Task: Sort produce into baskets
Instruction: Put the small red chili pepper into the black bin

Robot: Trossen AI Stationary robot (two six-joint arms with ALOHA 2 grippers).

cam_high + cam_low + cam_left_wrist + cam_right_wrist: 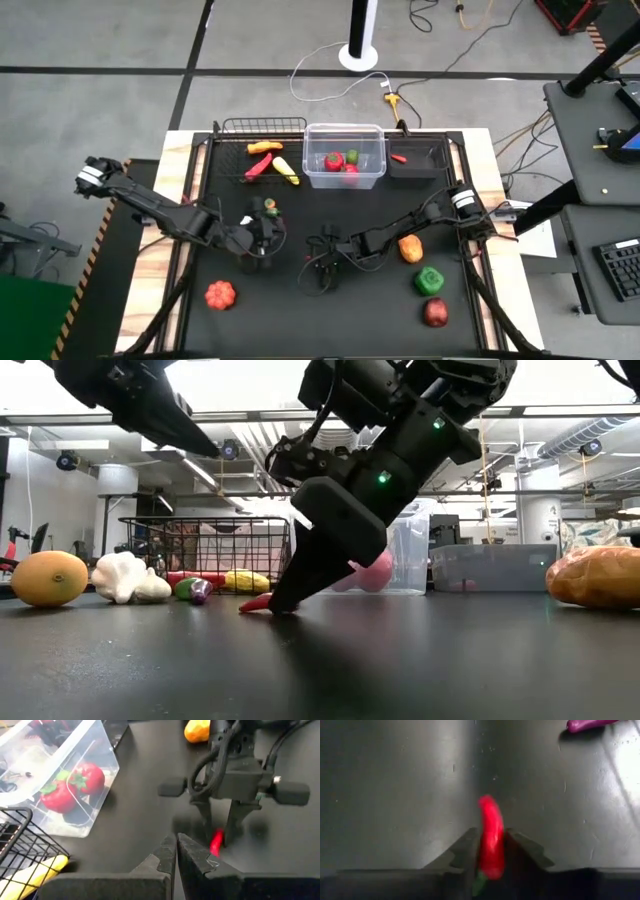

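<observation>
My right hand (491,851) is down at mid-bench, fingers pinched narrow on a red chilli (491,837) that lies on the dark bench (395,795). My left hand (176,851) hovers near, fingers pressed together. The clear bin (345,156) at the far edge holds strawberries (75,787).

bare mat (330,320) in front, left tool (262,243) crowding right tool (322,272)
</observation>
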